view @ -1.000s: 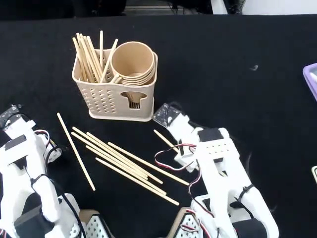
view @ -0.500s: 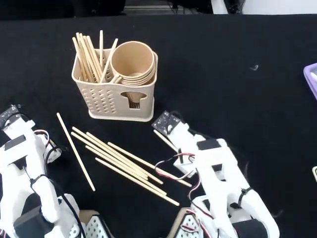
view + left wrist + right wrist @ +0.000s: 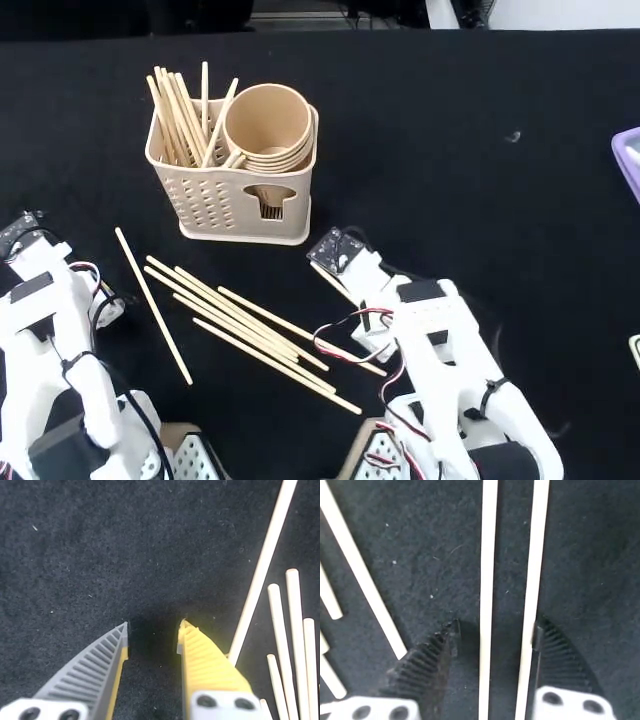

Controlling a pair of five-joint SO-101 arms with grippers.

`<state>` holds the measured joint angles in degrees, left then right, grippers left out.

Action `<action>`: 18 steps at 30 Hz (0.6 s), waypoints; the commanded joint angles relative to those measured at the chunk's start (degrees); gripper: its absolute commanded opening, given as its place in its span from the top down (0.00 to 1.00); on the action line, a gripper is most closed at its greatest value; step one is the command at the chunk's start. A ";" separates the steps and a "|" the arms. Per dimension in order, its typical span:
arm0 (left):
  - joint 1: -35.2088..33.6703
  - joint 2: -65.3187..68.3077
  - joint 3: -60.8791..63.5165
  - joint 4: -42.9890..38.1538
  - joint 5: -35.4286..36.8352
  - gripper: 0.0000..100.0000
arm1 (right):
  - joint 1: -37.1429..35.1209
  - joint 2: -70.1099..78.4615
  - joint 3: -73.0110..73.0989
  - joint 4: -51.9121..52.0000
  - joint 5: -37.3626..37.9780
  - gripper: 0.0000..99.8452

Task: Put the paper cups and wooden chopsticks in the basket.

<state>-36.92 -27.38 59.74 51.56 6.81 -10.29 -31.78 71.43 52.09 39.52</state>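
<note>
Black cloth [image 3: 480, 150] covers the table in the high view; a beige perforated basket [image 3: 215, 205] stands toward the far left, with stacked paper cups [image 3: 268, 125] nested in one side and a bundle of upright chopsticks [image 3: 180, 105] in the other; nearer the arms, loose chopsticks [image 3: 250, 325] lie in a slanted fan on the cloth, with one stray stick [image 3: 152, 305] apart on their left; the right arm [image 3: 440, 340] is stretched over the fan's right end, near the basket's front corner; the left arm [image 3: 45, 320] sits at the left edge, beside the stray stick; a purple object [image 3: 627, 160] pokes in at the right edge.

From the left wrist, the left gripper [image 3: 152, 632] holds its jaws a modest gap apart over bare cloth, nothing between them; a long chopstick [image 3: 262, 570] runs just beside the yellow finger [image 3: 210, 665], with several stick ends [image 3: 295, 610] farther out.

From the right wrist, the right gripper [image 3: 492, 635] stands wide and grips nothing; a middle chopstick [image 3: 487, 580] runs through the gap between the dark fingers; a second chopstick [image 3: 536, 570] lies along one finger's inner edge, touching or not I cannot tell; further sticks [image 3: 357, 570] lie beyond the other finger.
</note>
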 commanded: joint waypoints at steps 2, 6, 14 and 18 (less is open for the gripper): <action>0.04 -1.49 -0.22 -0.97 0.44 0.83 | -0.79 -1.71 -1.19 1.23 1.32 0.81; 0.04 -1.49 -0.22 -0.97 0.44 0.83 | -0.70 -1.80 -1.80 1.93 2.99 0.95; 0.04 -1.49 -0.22 -0.97 0.44 0.83 | -1.85 -1.80 -2.42 1.23 -1.76 0.80; 0.04 -1.49 -0.22 -0.97 0.44 0.83 | -5.36 -1.36 -1.45 -0.18 -2.81 0.79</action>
<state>-36.92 -27.38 59.74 51.56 6.81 -12.48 -32.04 70.90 53.49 38.20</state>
